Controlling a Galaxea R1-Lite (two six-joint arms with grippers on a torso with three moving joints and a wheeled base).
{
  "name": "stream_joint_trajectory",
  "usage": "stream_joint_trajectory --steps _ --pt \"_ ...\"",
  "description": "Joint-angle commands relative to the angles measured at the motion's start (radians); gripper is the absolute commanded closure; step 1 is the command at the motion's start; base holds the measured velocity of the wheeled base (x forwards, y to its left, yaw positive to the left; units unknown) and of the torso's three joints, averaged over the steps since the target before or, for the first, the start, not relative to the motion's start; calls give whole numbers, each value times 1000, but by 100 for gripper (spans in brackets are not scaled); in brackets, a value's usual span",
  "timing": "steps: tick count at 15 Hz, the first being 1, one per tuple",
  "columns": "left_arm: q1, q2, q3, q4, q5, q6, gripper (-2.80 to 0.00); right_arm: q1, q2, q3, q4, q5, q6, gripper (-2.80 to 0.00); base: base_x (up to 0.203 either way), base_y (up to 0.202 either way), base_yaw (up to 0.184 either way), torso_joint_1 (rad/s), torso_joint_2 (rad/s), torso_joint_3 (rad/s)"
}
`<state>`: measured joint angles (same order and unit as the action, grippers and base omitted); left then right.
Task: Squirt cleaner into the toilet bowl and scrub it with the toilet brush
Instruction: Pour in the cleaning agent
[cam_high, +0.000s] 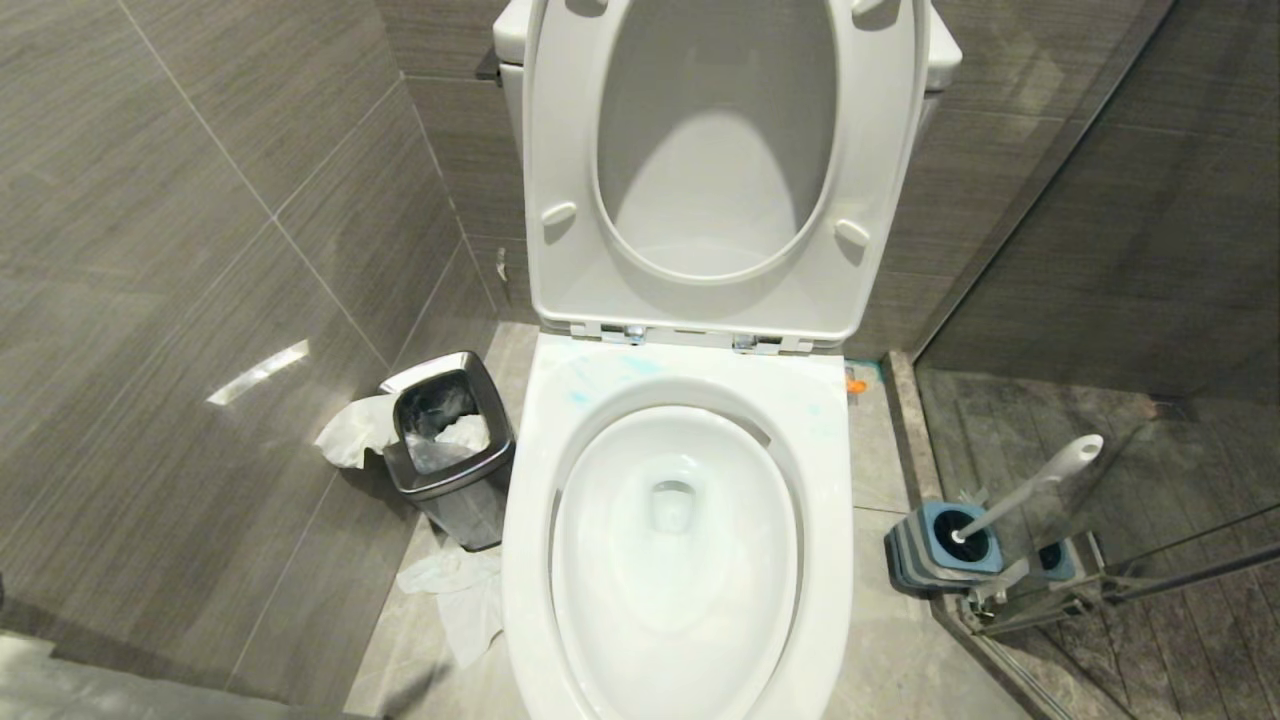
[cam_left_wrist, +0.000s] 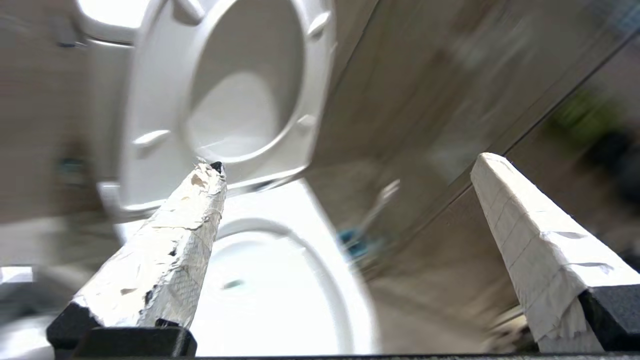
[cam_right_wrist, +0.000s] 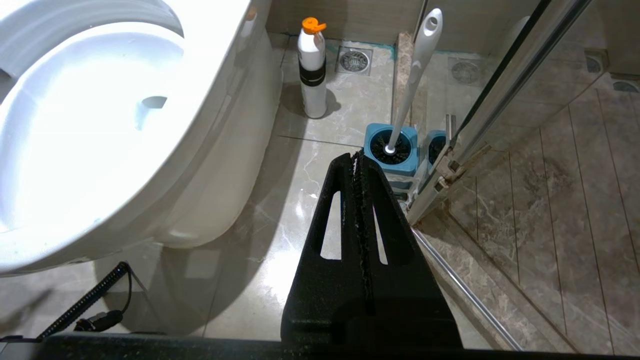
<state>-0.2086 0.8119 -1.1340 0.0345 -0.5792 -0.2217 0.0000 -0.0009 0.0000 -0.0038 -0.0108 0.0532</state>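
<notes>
In the middle of the tiled floor (cam_high: 890, 470) stands the toilet bowl (cam_high: 676, 400), its seat and lid tipped up against the tank. Pale turquoise smears of cleaner (cam_high: 610, 375) mark the back of its rim. The toilet brush (cam_high: 1030, 488) sits in its blue holder (cam_high: 935, 550) on the floor to the robot's right of the bowl, handle leaning. The left gripper (cam_left_wrist: 345, 165) hangs over the bowl, taped fingers (cam_left_wrist: 170, 255) spread wide and empty. The right gripper (cam_right_wrist: 356, 159), pressed closed on nothing, hovers low near the holder. A white bottle (cam_right_wrist: 312, 70) stands beside the bowl's base.
</notes>
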Motion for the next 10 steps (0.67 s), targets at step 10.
stream_joint_trajectory --steps 10 --pt "33 -61 -53 96 429 391 -280 0 1 0 -1 0 0 0 0 0 0 0 0 0"
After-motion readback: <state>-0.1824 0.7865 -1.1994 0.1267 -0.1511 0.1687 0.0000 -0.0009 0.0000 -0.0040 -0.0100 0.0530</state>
